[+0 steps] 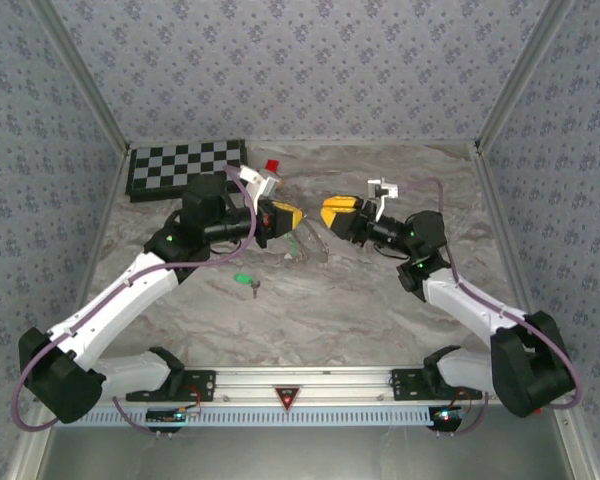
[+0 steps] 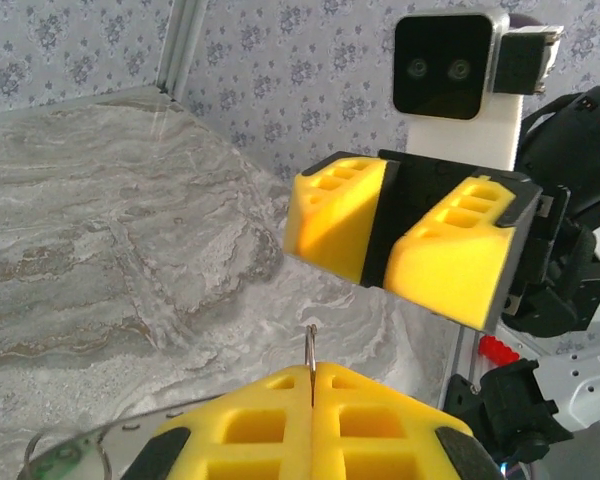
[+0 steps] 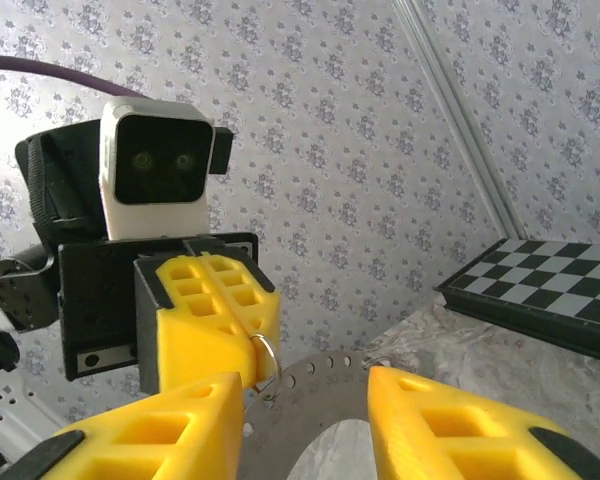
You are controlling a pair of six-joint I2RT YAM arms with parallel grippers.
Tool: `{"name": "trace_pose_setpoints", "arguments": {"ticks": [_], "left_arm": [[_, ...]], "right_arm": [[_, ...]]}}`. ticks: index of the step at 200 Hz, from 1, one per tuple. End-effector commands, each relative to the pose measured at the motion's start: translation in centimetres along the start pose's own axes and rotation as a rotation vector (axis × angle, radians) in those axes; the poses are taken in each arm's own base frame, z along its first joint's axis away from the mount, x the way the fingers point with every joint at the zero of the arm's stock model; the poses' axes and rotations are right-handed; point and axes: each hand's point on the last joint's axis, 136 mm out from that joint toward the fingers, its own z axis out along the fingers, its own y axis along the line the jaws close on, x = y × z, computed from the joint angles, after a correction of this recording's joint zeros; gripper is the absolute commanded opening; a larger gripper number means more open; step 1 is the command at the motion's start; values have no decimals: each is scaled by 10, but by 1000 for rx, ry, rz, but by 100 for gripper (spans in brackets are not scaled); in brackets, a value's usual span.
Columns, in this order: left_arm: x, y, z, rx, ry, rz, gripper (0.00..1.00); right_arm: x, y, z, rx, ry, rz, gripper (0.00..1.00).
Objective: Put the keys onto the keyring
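Left gripper (image 1: 286, 219) at frame centre, pinched tight on keyring's (image 3: 325, 382) thin wire loop, right gripper (image 1: 328, 213) facing it, jaws parted short of the ring's flat arc, green key (image 1: 245, 281) on table (image 1: 380, 320) lower left of them

Two end effectors are facing off at close quarters, the left end effector (image 1: 288, 218) and right end effector (image 1: 327, 212) leaving a narrow gap between their yellow tips. The keyring (image 3: 315, 385) is hanging from the left end effector, with nothing between the right end effector's parted fingers. Beyond the left end effector, a red block (image 1: 273, 163) and checkerboard (image 1: 187, 165) are crowding the tabletop (image 1: 360, 310). Toward the bases, it is lying open, save one green key (image 1: 243, 280) near the left end effector.
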Motion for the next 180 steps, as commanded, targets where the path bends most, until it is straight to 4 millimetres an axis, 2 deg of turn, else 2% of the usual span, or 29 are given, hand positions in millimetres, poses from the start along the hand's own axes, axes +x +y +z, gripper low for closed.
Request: {"name": "trace_pose_setpoints", "arguments": {"ticks": [1, 34, 108, 168, 180], "left_arm": [[-10, -13, -6, 38, 19, 42, 0], [-2, -16, -5, 63, 88, 39, 0], [6, -20, -7, 83, 185, 89, 0], [5, -22, -7, 95, 194, 100, 0], [5, -23, -7, 98, 195, 100, 0]], "right_arm": [[8, -4, -5, 68, 49, -69, 41], [14, 3, -5, 77, 125, -131, 37], [29, 23, 16, -3, 293, -206, 30], [37, 26, 26, -39, 338, -204, 27], [37, 27, 27, -47, 341, -203, 23]]}}
